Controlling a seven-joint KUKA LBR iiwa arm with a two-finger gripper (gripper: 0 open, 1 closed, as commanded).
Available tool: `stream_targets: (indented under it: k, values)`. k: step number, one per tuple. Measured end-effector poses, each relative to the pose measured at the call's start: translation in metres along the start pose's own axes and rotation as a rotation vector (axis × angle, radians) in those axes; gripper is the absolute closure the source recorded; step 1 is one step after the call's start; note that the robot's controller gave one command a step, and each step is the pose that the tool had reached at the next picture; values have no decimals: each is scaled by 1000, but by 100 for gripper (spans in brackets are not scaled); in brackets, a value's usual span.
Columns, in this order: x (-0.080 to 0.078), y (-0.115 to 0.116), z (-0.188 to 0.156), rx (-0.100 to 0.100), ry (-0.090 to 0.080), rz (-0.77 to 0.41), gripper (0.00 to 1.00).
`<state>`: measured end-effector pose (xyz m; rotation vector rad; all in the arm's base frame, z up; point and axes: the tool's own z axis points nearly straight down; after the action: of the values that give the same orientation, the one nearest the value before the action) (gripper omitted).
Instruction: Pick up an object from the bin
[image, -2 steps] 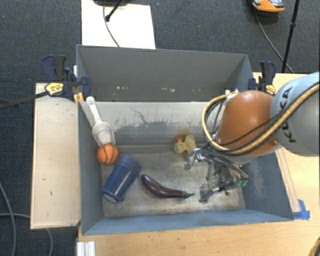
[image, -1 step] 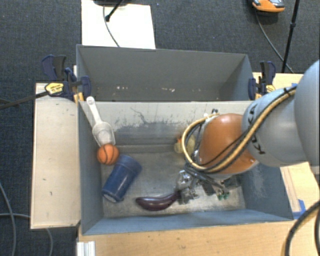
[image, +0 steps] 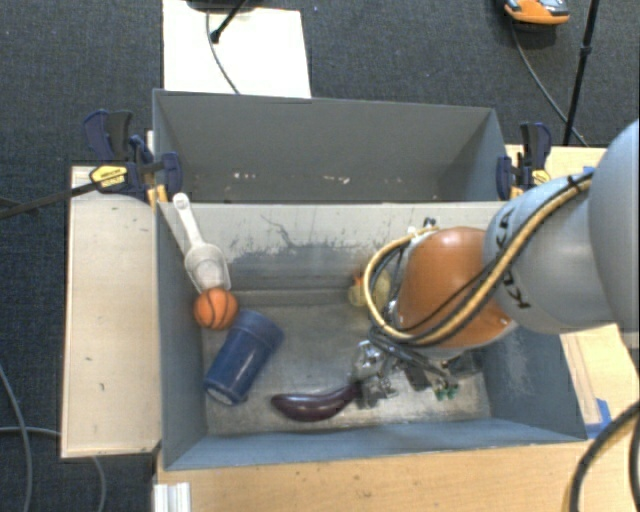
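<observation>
Purple aubergine (image: 312, 404) beside gripper (image: 372, 381); blue cup (image: 240, 357), orange ball (image: 215, 308) further left

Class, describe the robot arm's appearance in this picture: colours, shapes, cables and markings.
The arm is thick, rounded and grey with dark lettering. An orange dome cover sits at its wrist, looped by yellow and black cables. The gripper is small, metallic.

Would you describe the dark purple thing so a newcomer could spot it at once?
In the grey bin, look along the near wall, around the middle. A dark purple eggplant lies there, long and curved, its right end beside the gripper. The blue cup and orange ball to its left are brighter and stubbier.
</observation>
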<state>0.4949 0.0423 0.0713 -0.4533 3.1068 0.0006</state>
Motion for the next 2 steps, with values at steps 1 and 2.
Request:
stream_targets:
  k: [1, 2]
  values:
    - [14, -5, -126, 0, 0, -6, 100]
    - [14, -5, -126, 0, 0, -6, 100]
